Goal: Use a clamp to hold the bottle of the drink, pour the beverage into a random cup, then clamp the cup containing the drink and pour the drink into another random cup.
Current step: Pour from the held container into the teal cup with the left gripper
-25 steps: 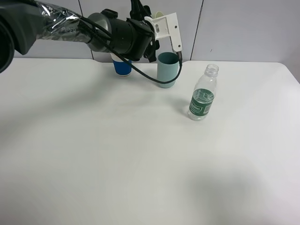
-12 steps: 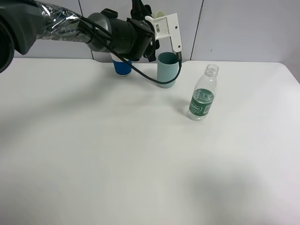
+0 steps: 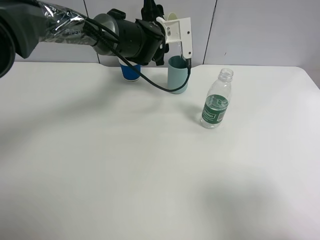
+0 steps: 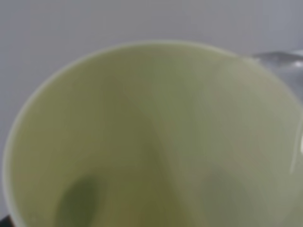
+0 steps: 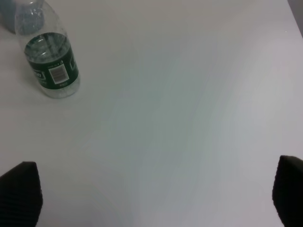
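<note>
The left clamp (image 3: 172, 22) is clamped on the yellow cup (image 4: 151, 137), tipped over the teal cup (image 3: 178, 74) by the table's (image 3: 125, 170) far edge. The right fingers (image 5: 19, 194) are apart. The bottle (image 3: 216, 106) stands right, with bare table nearer.

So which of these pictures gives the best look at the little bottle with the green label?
The exterior high view: the bottle shows whole, upright and uncapped on the table, right of the teal cup. The right wrist view cuts off its neck at the frame's edge. The left wrist view shows none of it, only a yellow-green cup.
</note>
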